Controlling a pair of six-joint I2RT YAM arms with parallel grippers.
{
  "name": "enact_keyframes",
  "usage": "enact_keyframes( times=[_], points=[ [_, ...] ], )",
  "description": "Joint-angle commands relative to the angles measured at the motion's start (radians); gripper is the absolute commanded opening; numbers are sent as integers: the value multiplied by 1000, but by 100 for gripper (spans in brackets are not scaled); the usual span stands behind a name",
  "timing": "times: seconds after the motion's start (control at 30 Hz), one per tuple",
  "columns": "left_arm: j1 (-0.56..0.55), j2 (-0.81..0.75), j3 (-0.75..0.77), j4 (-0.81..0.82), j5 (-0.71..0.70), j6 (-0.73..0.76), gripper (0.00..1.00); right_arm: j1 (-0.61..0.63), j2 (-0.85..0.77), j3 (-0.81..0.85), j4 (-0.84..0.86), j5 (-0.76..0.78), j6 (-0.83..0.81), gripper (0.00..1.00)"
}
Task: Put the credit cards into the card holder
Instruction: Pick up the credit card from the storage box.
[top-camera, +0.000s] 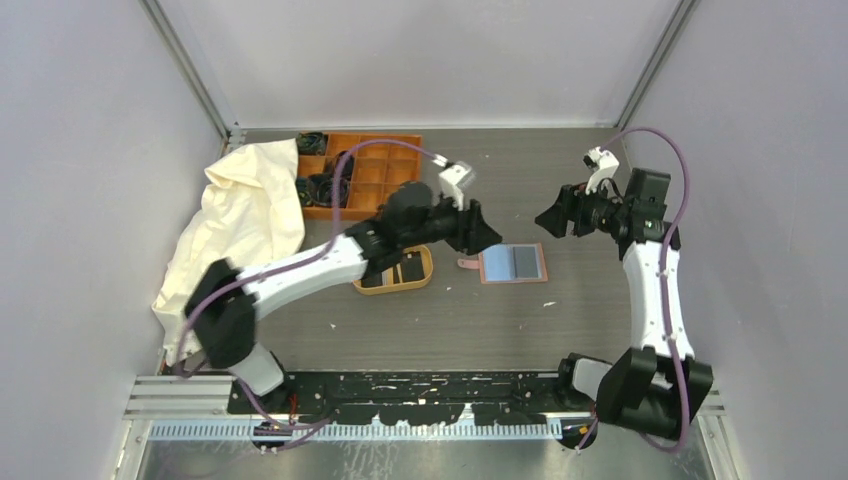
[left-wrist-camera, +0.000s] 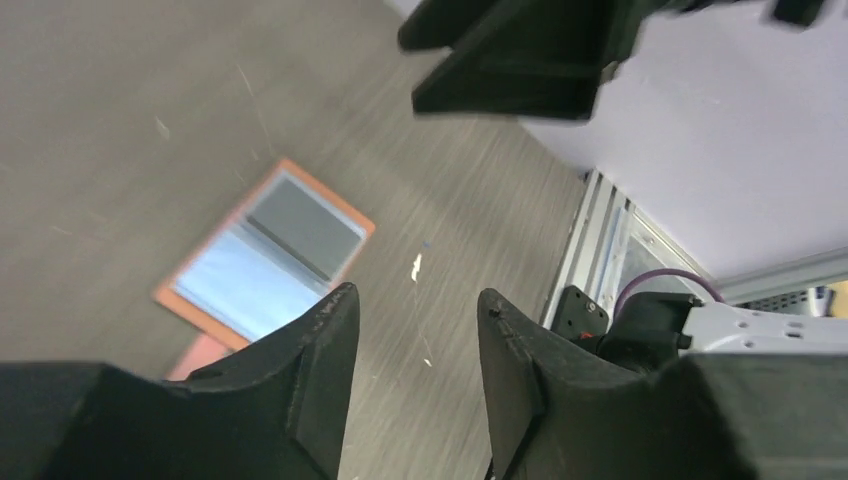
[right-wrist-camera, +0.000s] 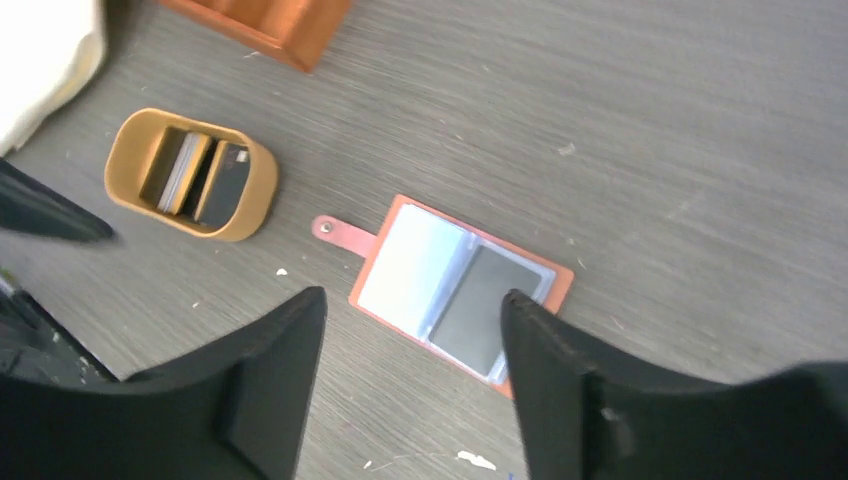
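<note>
Lying open, the reddish-brown card holder (right-wrist-camera: 418, 266) shows one dark card (right-wrist-camera: 490, 310); left gripper (left-wrist-camera: 416, 300) and right gripper (right-wrist-camera: 412, 300) gape empty.

Bare desk (top-camera: 600, 310) lies open near and right of the flat card holder (top-camera: 513, 263), and the way down onto it is free. My left arm (top-camera: 310, 272) hangs across the oval wooden tray (top-camera: 395, 288); cloth (top-camera: 245, 215) and orange compartment box (top-camera: 375, 170) crowd the far left.

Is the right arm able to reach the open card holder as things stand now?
Probably yes. The card holder lies open on bare table under the right gripper, whose jaws are open and empty. The left gripper hovers beside it, not over it.
</note>
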Motion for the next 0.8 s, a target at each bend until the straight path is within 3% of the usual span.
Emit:
enact_keyframes(
  times=[0.0,0.07,0.1,0.27,0.43,0.6,0.77],
  points=[
    [16,-259,-162,-49,-151,283,52,1,-115,-65,195,-272,-15,83],
    [49,-344,-232,-138,-199,307,59,19,-123,-60,244,-360,44,98],
    [74,-381,-258,-174,-210,309,60,48,-120,-45,242,-374,61,99],
    [220,-546,-419,-275,-199,267,62,337,-68,2,222,-270,72,99],
    [322,-662,-549,-331,-287,216,60,481,72,30,222,-157,132,100],
    [432,-725,-698,-238,-316,105,59,677,221,89,229,-13,192,94],
    [498,-709,-770,-158,-303,30,56,825,451,222,271,33,354,78]
  ],
)
